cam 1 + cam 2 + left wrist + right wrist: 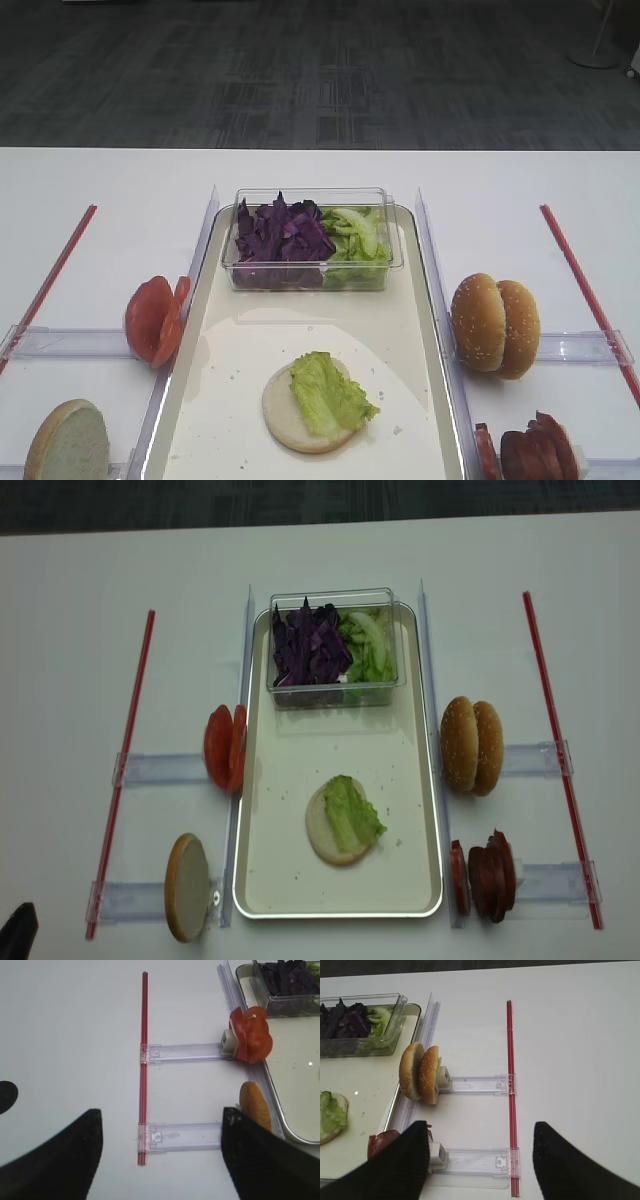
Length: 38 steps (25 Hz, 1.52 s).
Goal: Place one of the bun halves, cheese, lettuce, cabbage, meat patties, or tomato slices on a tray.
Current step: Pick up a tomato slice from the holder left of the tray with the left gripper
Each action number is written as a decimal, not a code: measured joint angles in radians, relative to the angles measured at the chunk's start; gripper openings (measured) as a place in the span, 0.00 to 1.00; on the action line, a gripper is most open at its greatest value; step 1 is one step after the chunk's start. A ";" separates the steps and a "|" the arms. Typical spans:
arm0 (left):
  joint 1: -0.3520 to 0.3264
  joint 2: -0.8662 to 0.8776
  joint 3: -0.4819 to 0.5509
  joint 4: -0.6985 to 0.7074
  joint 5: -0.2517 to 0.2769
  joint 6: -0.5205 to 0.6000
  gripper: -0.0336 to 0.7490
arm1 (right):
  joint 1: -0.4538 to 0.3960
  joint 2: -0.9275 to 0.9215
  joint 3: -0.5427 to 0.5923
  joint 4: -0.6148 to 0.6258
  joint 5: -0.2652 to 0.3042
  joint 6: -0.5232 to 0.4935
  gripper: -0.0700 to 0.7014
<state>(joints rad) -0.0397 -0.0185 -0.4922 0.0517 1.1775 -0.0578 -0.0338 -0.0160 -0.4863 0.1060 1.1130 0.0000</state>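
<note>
Along the tabletop's left side runs a red strip [122,770], and two clear plastic holders [165,769] reach from it toward the tray. The left gripper [160,1152] hangs above this side; in its wrist view its two dark fingers [60,1160] stand wide apart with nothing between them. Near the front left corner one of the bun halves [186,886] stands on edge at the nearer holder, pale cut face showing. Behind it, the tomato slices [226,748] stand upright at the end of the farther holder, just beside the tray's left rim.

The tray [270,880] fills the middle of the tabletop. Across its far end sits a clear plastic box [333,645], with the cabbage [310,648] in its left part and loose lettuce [368,648] in its right. Toward the tray's near end a bun half [335,825] lies flat, cut face up, and a lettuce leaf [351,815] rests on it, hanging over its right edge.

Just right of the tray, two sesame-seeded bun halves [473,745] stand on edge, pressed together. Nearer the front right corner the meat patties [490,875] stand in a row. The right gripper [480,1160] hovers over this side, its fingers [400,1165] spread apart and empty. A second red strip [558,760] runs near the right edge.
</note>
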 joint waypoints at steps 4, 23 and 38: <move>0.000 0.000 0.000 0.000 0.000 0.000 0.65 | 0.000 0.000 0.000 0.000 0.000 0.000 0.71; 0.000 0.000 0.000 0.000 0.000 0.000 0.65 | 0.000 0.000 0.000 0.000 0.000 0.000 0.71; 0.000 0.130 -0.053 0.000 0.004 -0.004 0.65 | 0.000 0.000 0.000 0.000 0.000 0.000 0.71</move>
<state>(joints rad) -0.0397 0.1113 -0.5448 0.0517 1.1813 -0.0614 -0.0338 -0.0160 -0.4863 0.1060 1.1130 0.0000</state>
